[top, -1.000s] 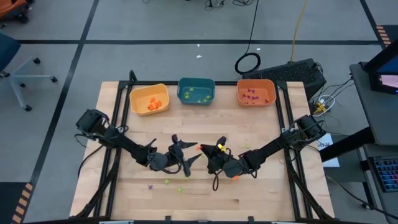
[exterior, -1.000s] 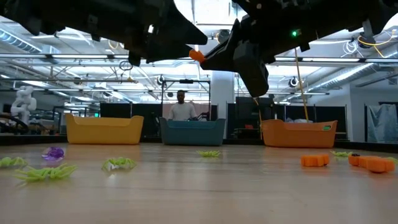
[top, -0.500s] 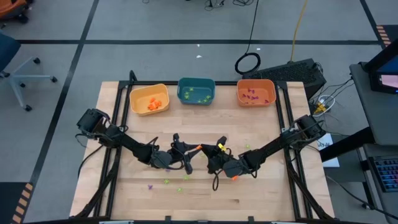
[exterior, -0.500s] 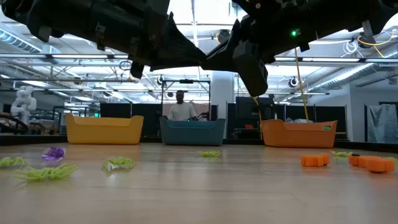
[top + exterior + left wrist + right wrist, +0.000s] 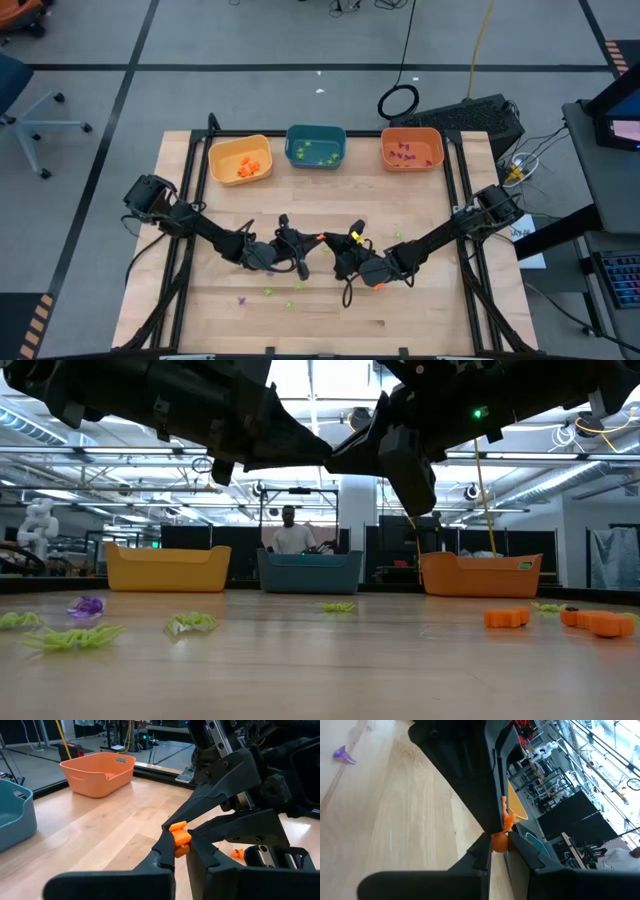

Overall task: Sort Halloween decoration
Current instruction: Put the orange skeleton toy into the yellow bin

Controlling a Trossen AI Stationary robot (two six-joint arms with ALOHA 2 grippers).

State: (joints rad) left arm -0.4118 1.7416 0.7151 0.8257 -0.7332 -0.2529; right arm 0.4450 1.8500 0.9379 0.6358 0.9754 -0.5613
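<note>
Both grippers meet above mid-table, the left gripper [image 5: 176, 851] and right gripper [image 5: 497, 851] each clamped tight on one orange trinket [image 5: 179, 839] pinched between their fingertips. More trinkets [image 5: 75, 637] lie scattered on the table [image 5: 420, 300] below them.

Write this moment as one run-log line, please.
left end effector: shut on orange trinket | right end effector: shut on same trinket | stage: mid-air handover above table

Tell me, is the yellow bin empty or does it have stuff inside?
Not empty. The yellow bin holds a small heap of orange trinkets, seen from above.
</note>
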